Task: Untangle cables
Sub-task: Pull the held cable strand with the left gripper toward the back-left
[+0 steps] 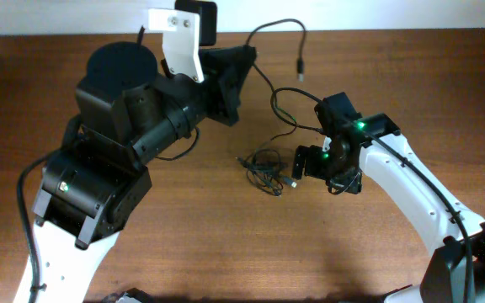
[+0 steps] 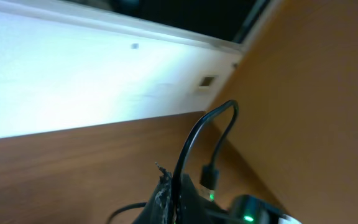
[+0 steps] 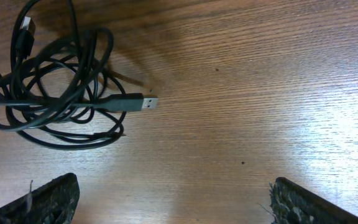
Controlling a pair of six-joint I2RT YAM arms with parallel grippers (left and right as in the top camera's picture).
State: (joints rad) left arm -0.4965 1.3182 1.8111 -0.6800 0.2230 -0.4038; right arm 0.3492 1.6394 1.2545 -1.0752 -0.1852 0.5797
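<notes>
Near the middle of the table [image 1: 226, 244], the cables [image 1: 266, 167] are lying knotted in one bundle, the left gripper [image 1: 247, 63] is clamping a strand [image 2: 194, 140] held away from it, likely to tease it free, and the right gripper [image 3: 176, 202] is hovering, jaws wide apart, just beside the knot.

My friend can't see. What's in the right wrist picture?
A tangled bundle of black cables lies on the wooden table at upper left, one USB plug poking out to the right. The right gripper is open below it, holding nothing.
</notes>
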